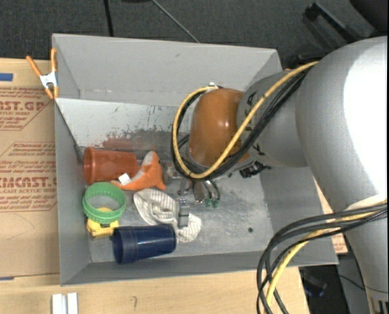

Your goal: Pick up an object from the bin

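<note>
Scuffed grey bin (246, 216) on a wooden counter (181, 296), dark floor (246, 12) behind. The jaws hang over a white rope (153, 205) mid-bin; their state cannot be told.

A dark grey, speckled floor (246, 12) runs across the top of the view, beyond the far wall of the grey metal bin (161, 64). A thin black cable (106, 8) runs straight down the floor, and a second, slanting cable (174, 19) crosses toward the bin. A black angular object (331, 19) sits at the upper right. A pale wood-coloured tabletop (181, 296) lies along the bottom edge. The light is even and soft.
</note>
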Motion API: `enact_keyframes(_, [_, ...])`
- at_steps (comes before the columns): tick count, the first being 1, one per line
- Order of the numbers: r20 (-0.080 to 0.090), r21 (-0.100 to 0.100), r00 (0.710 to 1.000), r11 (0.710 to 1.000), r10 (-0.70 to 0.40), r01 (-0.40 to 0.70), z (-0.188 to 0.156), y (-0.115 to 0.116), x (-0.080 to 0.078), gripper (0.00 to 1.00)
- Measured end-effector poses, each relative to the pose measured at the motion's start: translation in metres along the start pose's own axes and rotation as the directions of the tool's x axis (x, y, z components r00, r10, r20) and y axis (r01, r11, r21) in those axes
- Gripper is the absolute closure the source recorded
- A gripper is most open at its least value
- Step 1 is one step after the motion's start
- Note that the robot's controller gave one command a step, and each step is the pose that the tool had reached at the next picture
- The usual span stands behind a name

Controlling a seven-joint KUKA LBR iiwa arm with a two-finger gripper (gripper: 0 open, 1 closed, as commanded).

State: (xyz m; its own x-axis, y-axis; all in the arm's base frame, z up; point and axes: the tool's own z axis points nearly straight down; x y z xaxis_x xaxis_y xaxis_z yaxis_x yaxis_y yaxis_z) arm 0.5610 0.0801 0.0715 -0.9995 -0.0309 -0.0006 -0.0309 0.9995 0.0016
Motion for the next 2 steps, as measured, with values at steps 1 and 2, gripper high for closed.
enact_keyframes(1, [0.005,0.001,1.000,1.000,0.015,-0.015,0.001,-0.009,0.042,0.00])
enact_keyframes(2, [0.000,0.000,0.980,0.980,-0.197,0.197,-0.006,0.045,0.050,1.00])
